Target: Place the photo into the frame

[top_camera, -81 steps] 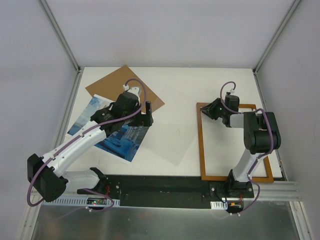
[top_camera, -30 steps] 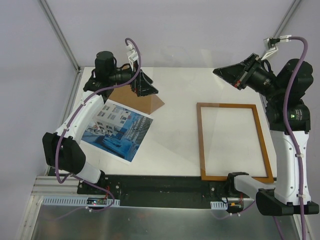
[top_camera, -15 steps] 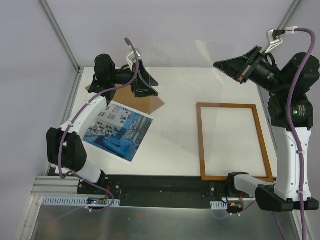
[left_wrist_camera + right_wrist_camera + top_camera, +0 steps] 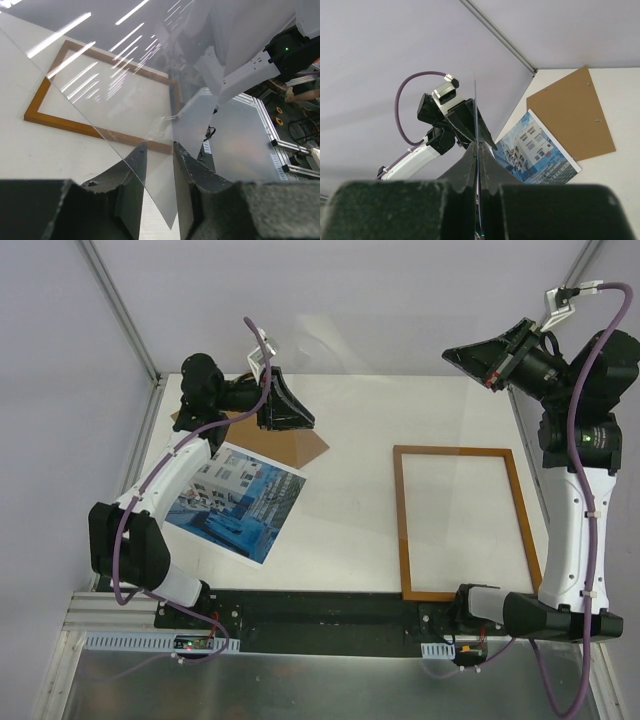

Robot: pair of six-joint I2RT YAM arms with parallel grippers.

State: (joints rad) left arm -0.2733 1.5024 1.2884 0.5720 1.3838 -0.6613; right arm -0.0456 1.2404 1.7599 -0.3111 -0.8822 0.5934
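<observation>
- The photo (image 4: 233, 502) lies flat at the table's (image 4: 350, 410) 9 o'clock side; likely light, limp, creasable. Grip an edge.
- The frame (image 4: 402, 530) lies at 3 o'clock, opening bare.
- Left claw (image 4: 159, 167) and right claw (image 4: 477, 159) are each clamped on the clear pane (image 4: 125, 100), held aloft.
- Brown board (image 4: 300, 448) adjoins the photo.

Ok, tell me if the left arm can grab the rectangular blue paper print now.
Probably not yet: the left gripper is shut on the clear pane, shared with the right gripper. The print lies uncovered.

White table (image 4: 350, 510), pale lavender walls (image 4: 350, 300), aluminium corner posts (image 4: 120, 310).
</observation>
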